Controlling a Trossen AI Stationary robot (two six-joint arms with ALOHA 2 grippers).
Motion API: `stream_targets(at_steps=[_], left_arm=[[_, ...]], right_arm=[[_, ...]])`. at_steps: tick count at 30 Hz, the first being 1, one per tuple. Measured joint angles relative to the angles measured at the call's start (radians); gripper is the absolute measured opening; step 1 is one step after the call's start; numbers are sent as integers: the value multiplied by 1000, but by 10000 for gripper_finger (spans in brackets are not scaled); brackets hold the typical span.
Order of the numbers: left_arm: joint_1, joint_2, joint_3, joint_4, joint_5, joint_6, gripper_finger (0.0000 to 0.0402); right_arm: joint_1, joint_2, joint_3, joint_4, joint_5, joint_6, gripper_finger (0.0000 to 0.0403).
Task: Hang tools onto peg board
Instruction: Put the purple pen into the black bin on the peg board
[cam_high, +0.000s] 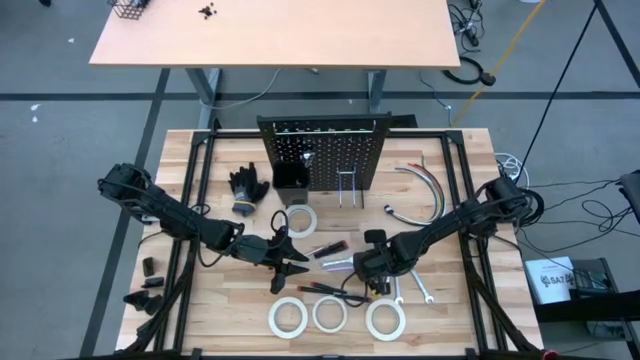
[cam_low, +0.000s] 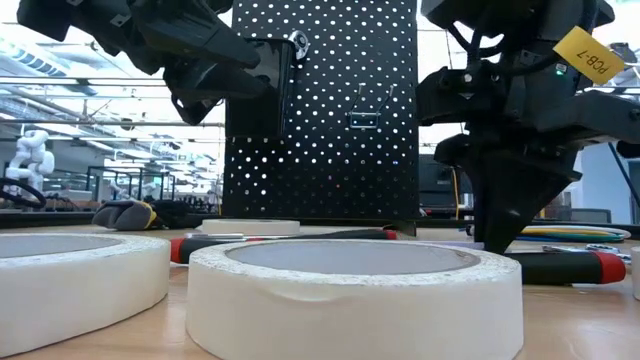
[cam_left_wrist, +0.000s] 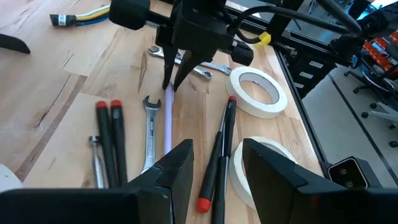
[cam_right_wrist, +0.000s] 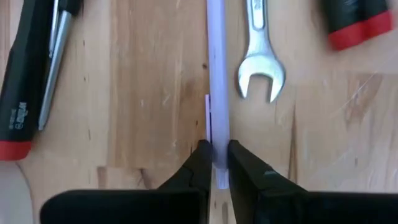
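Right pincer (cam_right_wrist: 214, 163) pinched on pale lilac rod (cam_right_wrist: 217, 81) lying on tabletop (cam_right_wrist: 149, 93); pickup step. Next: lift, carry to peg board (cam_high: 325, 150). Left pincer (cam_left_wrist: 214, 168) hovers part open.

Even, diffuse overhead lighting; soft shadows on tabletop (cam_high: 210, 300). Low view backlit by bright windows, peg board (cam_low: 320, 110) silhouetted, nearest tape roll (cam_low: 355, 295) blurred.

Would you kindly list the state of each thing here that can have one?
Right gripper: shut on the thin pale lilac rod, which lies flat on the table.
Left gripper: open, empty.
Silver open-end wrench: flat, loose.
Upright black perforated peg board: hooks bare.
White tape rolls: lying flat.
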Motion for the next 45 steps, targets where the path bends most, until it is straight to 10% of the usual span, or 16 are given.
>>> stream_targets(at_steps=[17, 28, 37, 45], left_arm=[[139, 302, 24, 237, 362, -98, 141], [137, 486, 258, 61, 267, 96, 141], [88, 514, 324, -76, -1, 194, 141], [76, 527, 324, -79, 14, 206, 141]], right_arm=[[14, 14, 86, -32, 42, 3, 1], [14, 18, 87, -5, 64, 18, 1], [14, 18, 87, -4, 66, 50, 1], [13, 18, 87, 4, 73, 58, 0]])
